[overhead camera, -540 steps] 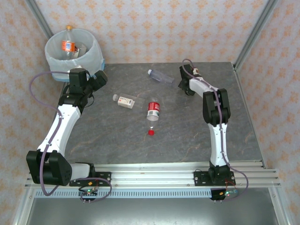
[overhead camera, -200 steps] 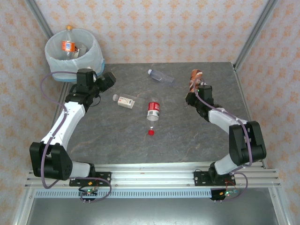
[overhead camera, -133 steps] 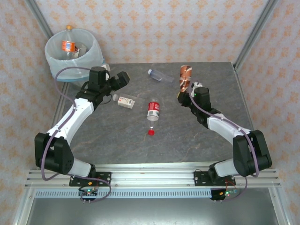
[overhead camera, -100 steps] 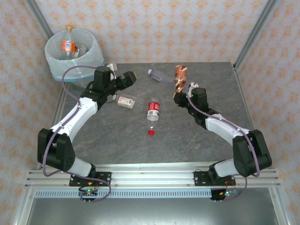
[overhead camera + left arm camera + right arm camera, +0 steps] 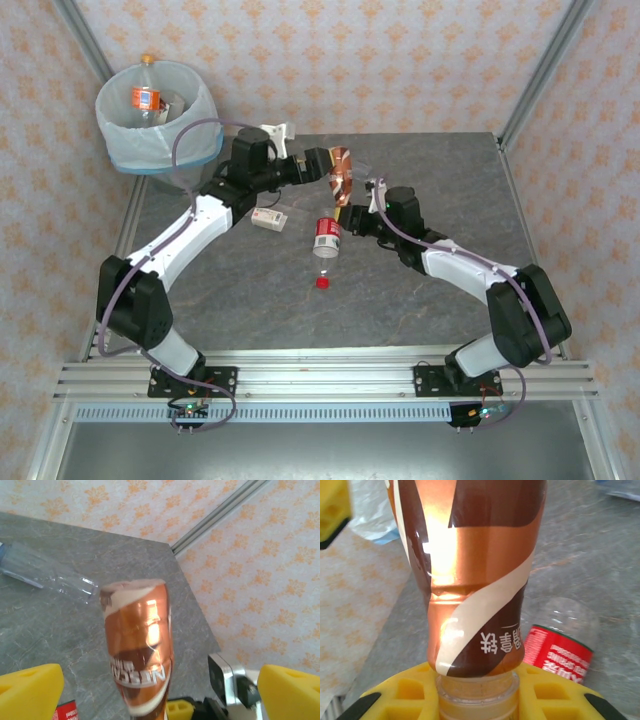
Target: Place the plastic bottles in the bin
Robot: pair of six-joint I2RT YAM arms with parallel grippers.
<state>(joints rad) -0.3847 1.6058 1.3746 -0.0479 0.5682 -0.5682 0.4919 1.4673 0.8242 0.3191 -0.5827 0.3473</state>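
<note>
- our right tool (image 5: 347, 212), clamped on the neck of the brown bottle (image 5: 341, 170), has swung it over.
- our left tool (image 5: 318, 165), gaping and empty, has come alongside; we expect a handover toward the bin (image 5: 150, 150).

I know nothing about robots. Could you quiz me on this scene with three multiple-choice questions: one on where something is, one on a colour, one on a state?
1. Where does the bin stand? A) beyond the table's far left corner B) near right C) mid-table
2. What colour is the bottle held by the right arm's fingers? A) green B) brown C) blue
3. How are the left arm's fingers? A) shut on nothing B) clamped on the bin C) open, either side of that bottle
Answers: 1 A, it sits top left in the overhead view; 2 B, its wrap is copper-brown; 3 C, the yellow tips stand wide apart, bottle between.
</note>
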